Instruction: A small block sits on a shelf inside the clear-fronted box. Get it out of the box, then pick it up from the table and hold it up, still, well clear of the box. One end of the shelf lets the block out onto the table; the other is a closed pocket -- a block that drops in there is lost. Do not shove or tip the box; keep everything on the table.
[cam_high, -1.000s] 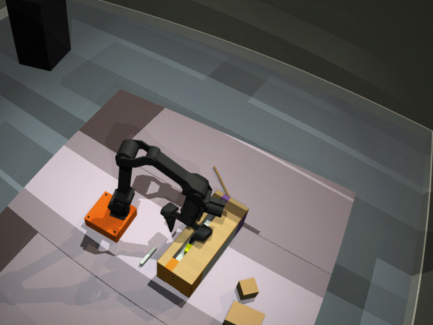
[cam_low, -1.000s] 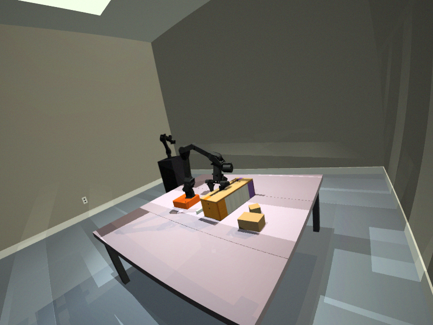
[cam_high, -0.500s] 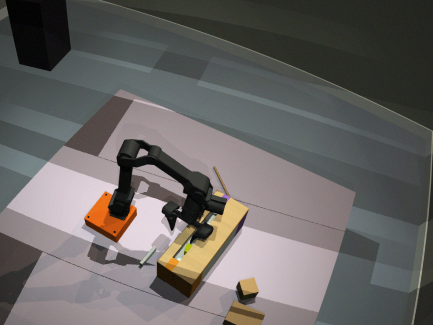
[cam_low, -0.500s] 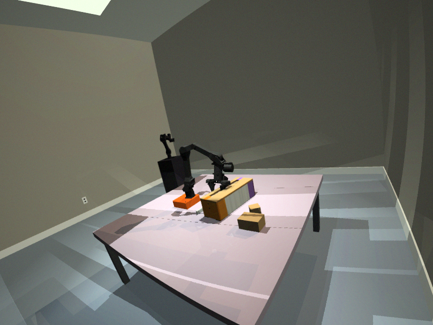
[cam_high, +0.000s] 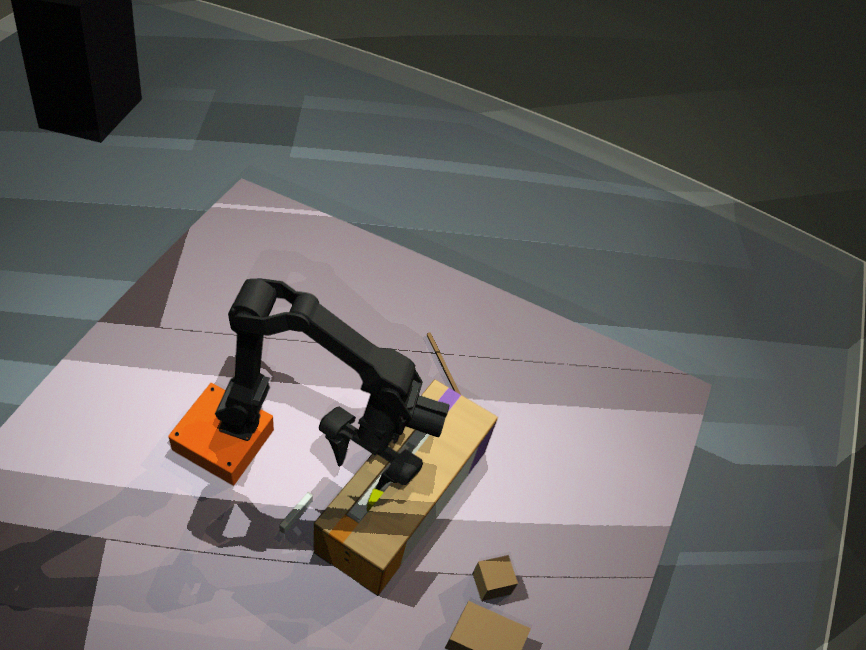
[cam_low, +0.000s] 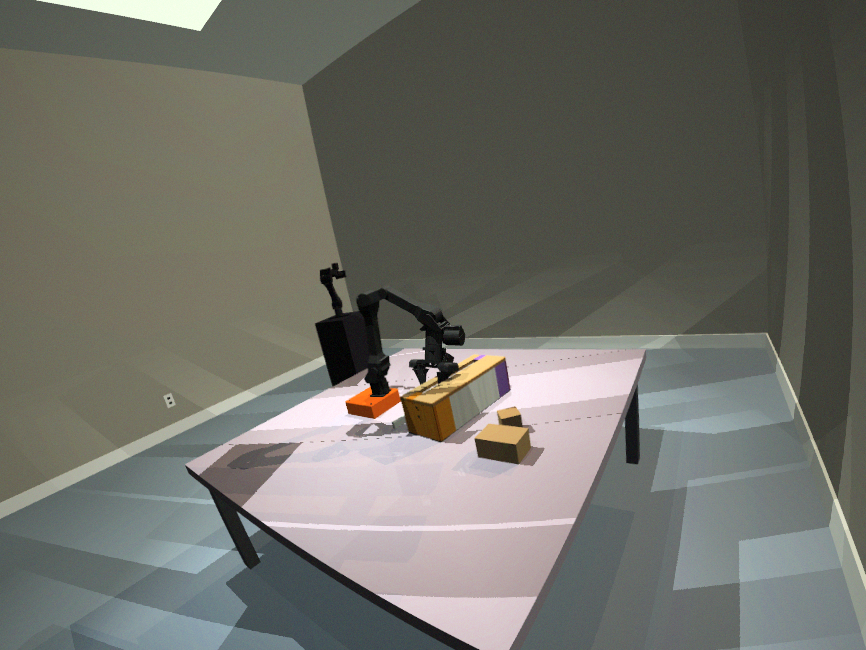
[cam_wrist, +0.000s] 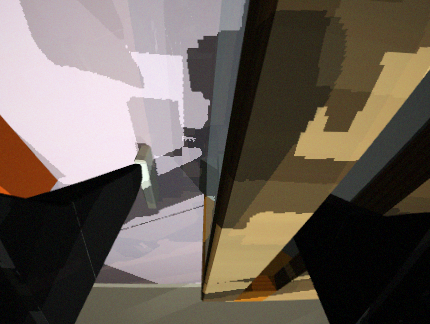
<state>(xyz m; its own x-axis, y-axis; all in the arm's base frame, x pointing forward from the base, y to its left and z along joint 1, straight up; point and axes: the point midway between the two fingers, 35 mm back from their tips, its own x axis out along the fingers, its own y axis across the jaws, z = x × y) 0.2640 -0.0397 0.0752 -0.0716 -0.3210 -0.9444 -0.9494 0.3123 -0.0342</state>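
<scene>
Currently listed: gripper (cam_high: 370, 453), spread wide and empty, one finger lowered into the slot along the top of the box (cam_high: 409, 482), the other hanging outside the box's long side that faces the arm's base.

Block (cam_high: 375, 496): small, yellow-green, seen through the slot on the shelf, just ahead of the lowered finger, nearer the box's orange-marked end (cam_high: 341, 535) than its purple end (cam_high: 450, 398).

Handling note: the block is best swept slowly along the shelf toward the end judged open, the finger kept off the slot's edges so the box is not shoved.
</scene>
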